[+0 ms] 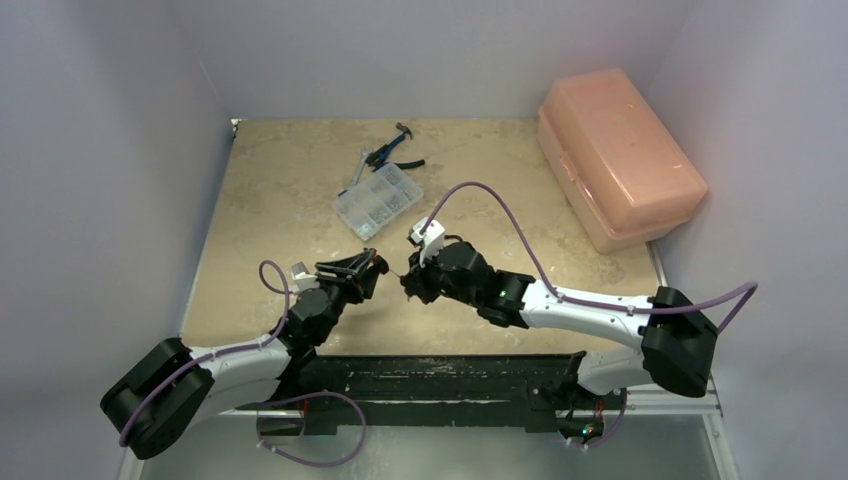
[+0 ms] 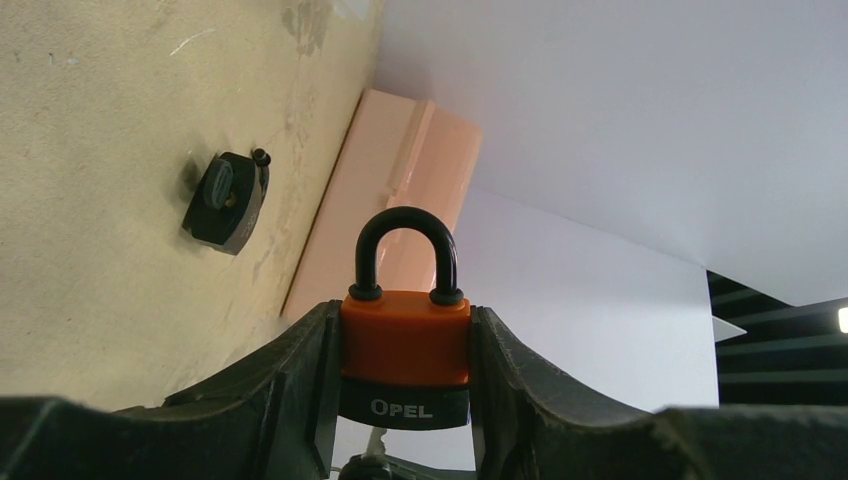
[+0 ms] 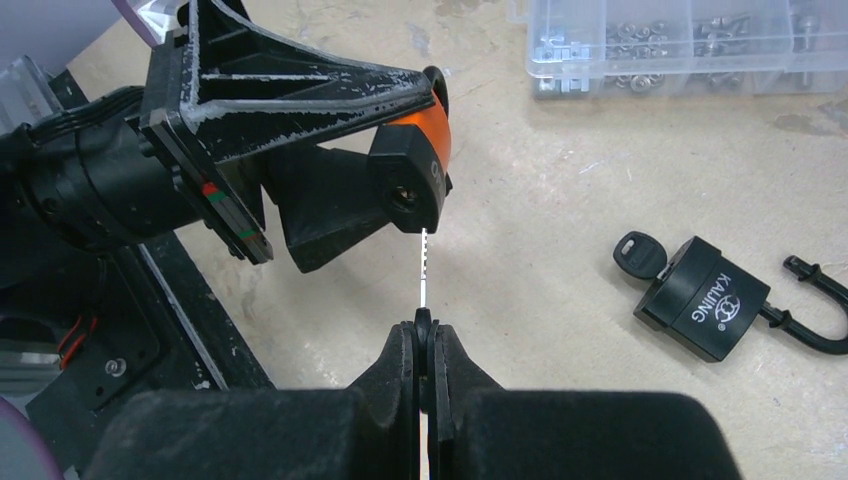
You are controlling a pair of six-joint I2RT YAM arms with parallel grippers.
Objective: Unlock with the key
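**Key Meets Padlock Above the Near Edge of the Worktop**

Just past the middle of the near edge of the worktop (image 1: 280, 220), two robot arms face each other with their grippers close together in the air. The right gripper (image 3: 425, 335) has its jaws pressed together on the head of a thin silver key (image 3: 424, 265), whose blade points straight at the left arm. The left gripper (image 1: 375, 265) stands partly open, its two fingers clamped on the sides of an orange padlock (image 2: 405, 335) with a black base marked OPEL. The padlock's black shackle is closed, both legs seated in the body. Its base is turned toward the key. The blade's tip reaches the lower rim of that base, just beside the keyhole; whether it touches cannot be told.

On the worktop beyond the right gripper lies a black padlock (image 3: 700, 300), flat on its side, its shackle (image 3: 815, 310) swung open and a black-headed key (image 3: 640, 255) sitting in its base. Farther back, toward the middle, rests a clear compartment box (image 1: 378, 200) of small metal parts, with blue-handled pliers (image 1: 390, 155) just behind it near the far edge. A closed pink plastic case (image 1: 620, 160) fills the far right corner.
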